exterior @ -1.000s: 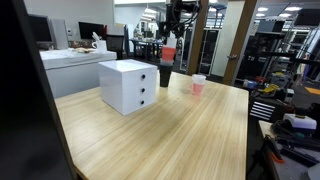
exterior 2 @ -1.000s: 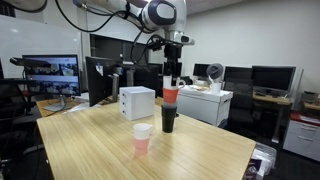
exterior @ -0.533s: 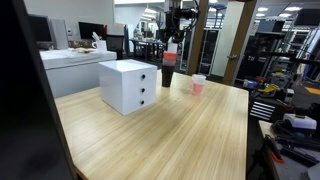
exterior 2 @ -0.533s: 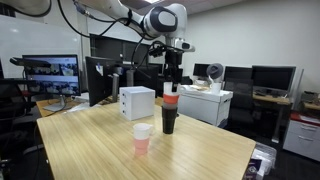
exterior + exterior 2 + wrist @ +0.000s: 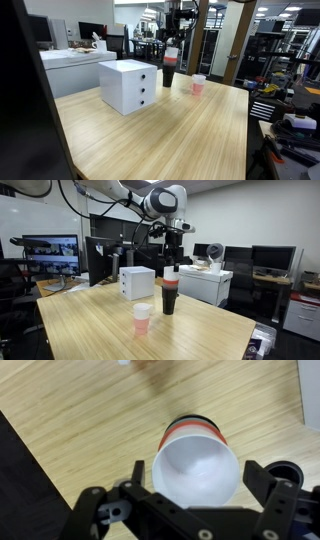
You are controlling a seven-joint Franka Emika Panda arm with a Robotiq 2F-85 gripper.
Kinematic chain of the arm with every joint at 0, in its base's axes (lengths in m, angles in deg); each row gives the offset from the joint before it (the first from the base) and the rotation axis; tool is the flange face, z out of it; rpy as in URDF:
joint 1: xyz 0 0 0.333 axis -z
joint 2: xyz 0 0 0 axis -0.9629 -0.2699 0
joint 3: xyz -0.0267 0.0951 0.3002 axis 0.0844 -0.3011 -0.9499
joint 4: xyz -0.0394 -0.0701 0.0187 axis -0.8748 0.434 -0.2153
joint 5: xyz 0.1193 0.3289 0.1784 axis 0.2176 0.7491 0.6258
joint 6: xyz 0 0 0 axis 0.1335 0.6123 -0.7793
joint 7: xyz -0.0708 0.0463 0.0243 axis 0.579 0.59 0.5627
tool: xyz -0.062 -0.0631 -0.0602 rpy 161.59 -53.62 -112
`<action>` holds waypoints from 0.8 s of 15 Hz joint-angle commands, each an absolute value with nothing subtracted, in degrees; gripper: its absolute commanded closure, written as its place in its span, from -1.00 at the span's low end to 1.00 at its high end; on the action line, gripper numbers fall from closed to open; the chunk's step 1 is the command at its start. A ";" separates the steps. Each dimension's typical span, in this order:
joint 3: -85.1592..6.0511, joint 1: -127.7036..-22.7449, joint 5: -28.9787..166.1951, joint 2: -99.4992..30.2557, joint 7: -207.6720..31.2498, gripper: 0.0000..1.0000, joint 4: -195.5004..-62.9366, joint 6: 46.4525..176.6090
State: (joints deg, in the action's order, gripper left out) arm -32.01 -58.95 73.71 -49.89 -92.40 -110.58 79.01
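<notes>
White cup (image 5: 197, 465), mouth up and empty, tops a nested stack (image 5: 169, 290) that stands upright on the wooden table (image 5: 90, 320). Under it a red cup shows as a band, and under that a black cup (image 5: 168, 303) forms the base. That is three colours, read as three cups, though the joints are too small to confirm.

Jaws: wide apart, directly above the stack and straddling the white cup's rim. In the wrist view the fingers (image 5: 268, 485) sit on either side of the cup with a gap on each side. No contact is seen and nothing is held. In both exterior views the jaws hang just over the top of the stack (image 5: 168, 68).

Other items on the table:
- One small pair of cups (image 5: 142, 318), white over pink, near the stack but apart from it, also seen at (image 5: 198, 86).
- One white drawer unit (image 5: 128, 86) with three drawers and dark knobs. The stack stands just past its far corner, between the unit and the small pair.
</notes>
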 commanded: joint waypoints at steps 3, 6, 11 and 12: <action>-32.04 -59.11 71.96 -47.14 -91.01 -1.00 -112.25 78.02; -32.10 -59.13 72.29 -44.34 -89.80 -1.00 -114.48 78.69; -31.82 -58.78 71.92 -39.22 -86.29 -1.00 -118.79 78.30; -31.69 -58.73 71.79 -38.26 -85.65 -1.00 -120.10 78.09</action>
State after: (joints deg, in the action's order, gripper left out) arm -31.83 -58.85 72.89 -43.23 -88.81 -113.83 78.55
